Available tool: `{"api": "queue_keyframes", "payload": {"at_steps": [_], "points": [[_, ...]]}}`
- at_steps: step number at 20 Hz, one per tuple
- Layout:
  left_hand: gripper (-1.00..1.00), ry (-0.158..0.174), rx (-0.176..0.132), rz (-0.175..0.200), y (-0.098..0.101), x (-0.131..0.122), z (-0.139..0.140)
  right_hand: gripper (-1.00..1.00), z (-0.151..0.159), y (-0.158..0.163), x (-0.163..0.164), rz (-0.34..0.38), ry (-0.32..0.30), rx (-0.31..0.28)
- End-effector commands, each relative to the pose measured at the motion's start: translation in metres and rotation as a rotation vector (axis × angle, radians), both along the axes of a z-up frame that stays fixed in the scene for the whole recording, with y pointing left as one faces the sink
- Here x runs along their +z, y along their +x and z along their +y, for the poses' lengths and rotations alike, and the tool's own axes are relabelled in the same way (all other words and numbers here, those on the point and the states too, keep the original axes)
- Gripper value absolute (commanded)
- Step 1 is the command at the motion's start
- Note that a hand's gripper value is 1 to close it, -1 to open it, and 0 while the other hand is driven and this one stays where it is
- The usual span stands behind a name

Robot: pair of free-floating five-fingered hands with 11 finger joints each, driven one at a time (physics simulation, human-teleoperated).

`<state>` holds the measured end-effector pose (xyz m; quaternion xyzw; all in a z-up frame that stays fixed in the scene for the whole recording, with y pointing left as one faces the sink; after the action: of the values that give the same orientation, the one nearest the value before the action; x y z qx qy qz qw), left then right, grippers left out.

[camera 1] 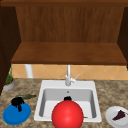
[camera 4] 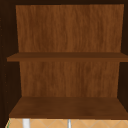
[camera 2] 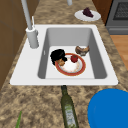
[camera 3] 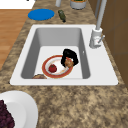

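Observation:
A red-rimmed white plate (camera 2: 72, 68) lies in the sink basin (camera 2: 68, 35). In the front view it is hidden behind a big red ball (camera 1: 67, 115). On it sit a small red fruit (camera 2: 74, 58) and a brown food piece (camera 2: 61, 62). My right hand (camera 2: 57, 55) is at the plate's faucet-side rim, fingers curled round the brown piece (camera 3: 68, 62); its top peeks over the ball (camera 1: 67, 98). My left hand (camera 1: 17, 102) hangs over the far edge of a blue plate (camera 1: 17, 114) on the left counter, fingers loose.
Another brown item (camera 2: 82, 50) lies in the basin beside the plate. A green bottle (camera 2: 68, 110) lies on the counter by the blue plate. A white plate with a dark purple item (camera 1: 119, 115) sits at the right. The faucet (camera 1: 68, 77), a potted plant (camera 1: 8, 81) and wooden shelves (camera 4: 67, 107) stand behind.

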<state>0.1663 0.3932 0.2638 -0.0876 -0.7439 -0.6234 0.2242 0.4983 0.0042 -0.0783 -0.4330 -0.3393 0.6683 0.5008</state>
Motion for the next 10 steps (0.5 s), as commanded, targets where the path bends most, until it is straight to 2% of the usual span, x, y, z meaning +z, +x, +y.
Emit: {"api": "queue_keyframes", "payload": {"at_steps": [1,7,10], "points": [[0.0,0.0,0.0,0.0,0.0,0.0,0.0,1.0,-0.005,-0.01,0.027,-0.019,0.0,-0.004],[0.0,0.0,0.0,0.0,0.0,0.0,0.0,1.0,-0.002,-0.058,0.076,-0.082,0.009,0.035],[0.0,0.0,0.0,0.0,0.0,0.0,0.0,1.0,0.007,-0.073,0.088,-0.109,0.043,0.04]]}}
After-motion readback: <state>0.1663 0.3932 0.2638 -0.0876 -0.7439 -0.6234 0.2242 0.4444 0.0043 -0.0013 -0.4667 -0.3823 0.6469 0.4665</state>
